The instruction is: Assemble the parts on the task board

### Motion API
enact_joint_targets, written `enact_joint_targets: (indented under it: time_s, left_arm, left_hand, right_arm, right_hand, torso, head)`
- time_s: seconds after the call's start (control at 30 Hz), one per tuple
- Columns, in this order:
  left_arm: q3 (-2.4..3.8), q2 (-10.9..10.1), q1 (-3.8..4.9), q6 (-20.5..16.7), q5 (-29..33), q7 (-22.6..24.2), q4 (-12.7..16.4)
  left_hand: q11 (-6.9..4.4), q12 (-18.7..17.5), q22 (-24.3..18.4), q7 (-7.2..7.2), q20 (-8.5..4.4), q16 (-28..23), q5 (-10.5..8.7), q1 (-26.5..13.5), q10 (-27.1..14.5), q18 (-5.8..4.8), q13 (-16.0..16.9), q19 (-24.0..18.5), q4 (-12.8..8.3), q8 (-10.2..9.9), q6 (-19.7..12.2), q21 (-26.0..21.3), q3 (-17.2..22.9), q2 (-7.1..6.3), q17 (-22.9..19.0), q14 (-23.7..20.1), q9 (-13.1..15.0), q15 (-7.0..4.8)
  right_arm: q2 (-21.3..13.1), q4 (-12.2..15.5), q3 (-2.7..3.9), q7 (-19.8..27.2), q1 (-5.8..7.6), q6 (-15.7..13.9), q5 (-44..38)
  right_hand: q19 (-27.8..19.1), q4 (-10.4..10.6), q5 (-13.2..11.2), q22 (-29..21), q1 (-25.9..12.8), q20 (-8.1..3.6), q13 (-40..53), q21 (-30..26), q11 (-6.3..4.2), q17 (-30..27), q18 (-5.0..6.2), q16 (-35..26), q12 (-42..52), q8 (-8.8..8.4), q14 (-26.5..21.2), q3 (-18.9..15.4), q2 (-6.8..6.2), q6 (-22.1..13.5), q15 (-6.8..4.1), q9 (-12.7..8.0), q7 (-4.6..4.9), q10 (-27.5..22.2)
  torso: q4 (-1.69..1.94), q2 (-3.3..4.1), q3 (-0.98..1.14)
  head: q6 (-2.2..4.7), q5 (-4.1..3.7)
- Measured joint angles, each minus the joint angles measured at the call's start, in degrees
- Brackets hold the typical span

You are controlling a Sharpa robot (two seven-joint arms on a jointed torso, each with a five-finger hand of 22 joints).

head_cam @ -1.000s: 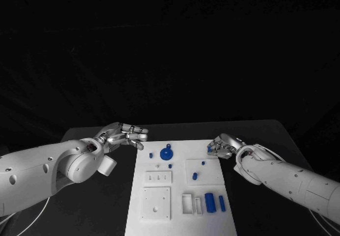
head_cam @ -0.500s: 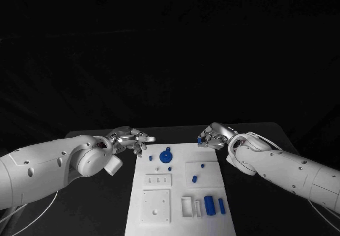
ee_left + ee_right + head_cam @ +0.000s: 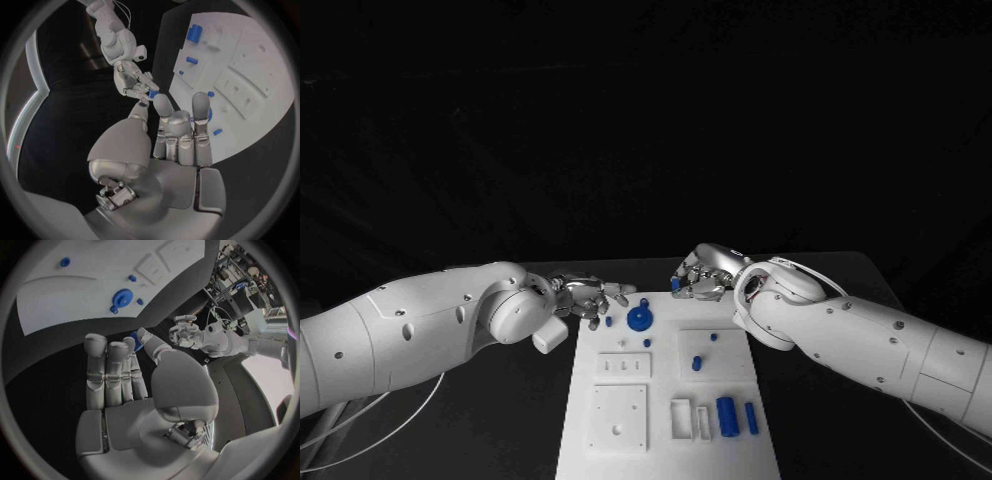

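Observation:
The white task board (image 3: 668, 440) lies in the middle of the table. On its far part sits a blue round part (image 3: 640, 319), with small blue pegs (image 3: 714, 337) nearer and two blue cylinders (image 3: 727, 411) near the front right. My right hand (image 3: 705, 274) hovers over the board's far edge and pinches a small blue part (image 3: 676, 284) between thumb and finger; the pinch also shows in the right wrist view (image 3: 134, 337). My left hand (image 3: 590, 296) is at the board's far left corner beside the round part, fingers partly curled, holding nothing.
The board carries raised white blocks: one with slots (image 3: 623, 365), a square one (image 3: 617, 413) and a small open frame (image 3: 681, 416). Black table (image 3: 488, 420) lies on both sides of the board. Both forearms lie low along the board's flanks.
My right hand has moved left and farther back with the small blue part still pinched. My left hand has moved right, up to the board's far left corner.

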Motion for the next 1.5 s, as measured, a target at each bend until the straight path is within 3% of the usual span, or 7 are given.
enact_joint_targets:
  time_s: [0.07,0.13,0.3,0.47,0.63,0.87,1.5]
  left_arm:
    - [-0.01,0.3,0.00,-0.2,-0.2,-1.0,-0.2]
    - [-0.02,0.6,0.01,-0.5,-0.5,-2.0,-0.3]
    - [-0.02,1.3,0.01,-1.3,-1.0,-3.6,-0.4]
    - [-0.01,1.8,0.01,-2.2,-1.4,-4.3,-0.3]
    - [-0.01,2.1,0.01,-2.8,-1.9,-4.5,-0.2]
    - [0.00,2.5,0.01,-3.9,-4.3,-4.3,0.0]
    - [-0.04,3.9,-0.05,-5.2,-9.8,-4.0,-0.6]
  left_hand:
    - [-0.10,0.1,1.1,-0.58,0.00,0.7,0.00,-1.2,-0.2,0.00,0.8,0.0,1.3,2.3,-0.7,0.0,1.1,-0.89,-0.2,0.0,7.6,-0.02]
    - [-0.10,0.1,3.0,-0.77,-0.11,1.8,0.00,-2.1,-0.2,0.01,1.5,0.1,2.9,1.6,-0.8,-0.9,2.7,-1.78,-0.7,-0.2,15.1,-0.20]
    - [-0.42,0.1,5.3,-1.31,-0.51,2.8,0.48,-2.7,0.1,0.00,2.0,0.5,3.6,1.2,0.4,-1.8,3.3,-2.35,-0.6,-0.4,21.7,-0.45]
    - [-0.64,0.1,6.8,-1.83,-0.71,3.3,3.49,-2.9,0.3,0.00,2.3,0.7,3.8,2.9,0.5,-2.8,3.6,-2.56,-0.3,-0.1,26.6,-0.70]
    - [-0.84,-0.2,7.3,-1.63,-0.71,2.2,3.48,-2.8,0.1,0.01,2.2,0.7,4.3,2.0,0.3,-4.3,3.9,-3.19,-2.0,-0.4,26.8,-0.78]
    - [-0.51,-1.0,9.0,-1.24,-0.38,0.6,1.69,-2.3,-0.3,0.00,1.7,1.0,7.4,0.0,-0.1,-6.7,5.3,-5.39,-4.8,-0.9,24.8,-0.31]
    - [-0.10,-1.7,14.3,-0.82,0.03,-0.7,1.32,-2.3,-0.7,0.01,1.2,1.9,7.8,-1.3,-0.1,-11.3,5.2,-5.42,-6.7,-1.6,19.5,-0.06]
  right_arm:
    - [0.4,0.5,-0.07,-0.5,0.01,0.3,-0.4]
    - [0.9,1.0,-0.10,-1.0,0.02,0.6,-0.8]
    - [2.3,1.6,-0.35,-1.9,0.08,1.1,-1.6]
    - [3.3,1.7,-0.99,-2.6,0.10,1.6,-2.2]
    - [4.2,1.8,-1.31,-2.9,0.10,2.0,-2.6]
    - [5.1,2.1,-1.47,-3.1,0.11,2.4,-2.8]
    - [6.0,2.4,-1.53,-3.1,0.13,3.1,-3.1]
  right_hand:
    - [0.0,0.0,0.0,0.0,-0.1,0.00,0.0,0.0,0.00,0.0,0.00,0.0,0.0,-0.01,0.0,0.0,-0.06,0.0,0.00,0.0,-0.01,0.0]
    - [0.0,0.0,0.0,0.0,-0.1,0.00,0.0,0.0,0.01,0.0,0.00,0.0,0.0,-0.03,0.0,0.0,-0.06,0.0,0.00,0.0,-0.01,0.0]
    - [0.0,0.2,0.0,0.0,-0.1,0.00,0.1,0.3,0.01,0.0,0.00,0.0,0.0,-0.13,0.0,0.2,-0.06,0.0,0.00,0.0,-0.02,0.0]
    - [0.0,0.2,0.0,0.0,-0.1,0.00,0.1,0.3,0.02,0.0,-0.01,0.0,0.0,0.09,0.0,0.2,-0.14,0.0,-0.02,0.0,-0.02,0.0]
    - [0.0,0.2,0.0,0.0,-0.1,0.00,0.1,0.3,0.02,0.1,-0.01,0.0,0.0,0.09,0.2,0.2,-0.14,0.0,-0.18,-0.1,-0.03,0.0]
    - [0.0,0.2,0.2,0.0,-0.4,0.00,0.2,0.3,0.12,0.1,0.00,0.0,0.0,0.09,0.2,0.2,-0.37,0.0,-0.18,-0.1,-0.04,0.1]
    - [0.0,0.3,0.2,0.0,-0.3,0.01,0.2,0.3,0.22,0.0,0.00,0.0,0.0,0.01,0.2,0.0,-0.45,-0.1,-0.18,0.0,-0.13,0.2]
  torso:
    - [-0.01,-0.03,0.01]
    - [-0.03,-0.04,0.00]
    - [-0.08,-0.04,0.00]
    - [-0.10,-0.03,0.00]
    - [-0.08,-0.01,0.00]
    - [-0.04,-0.01,0.02]
    - [-0.11,-0.02,0.03]
  head:
    - [-0.07,0.11]
    - [-0.12,0.17]
    - [-0.26,0.25]
    - [-0.34,0.28]
    - [-0.46,0.21]
    - [-0.59,0.19]
    - [-0.71,0.48]
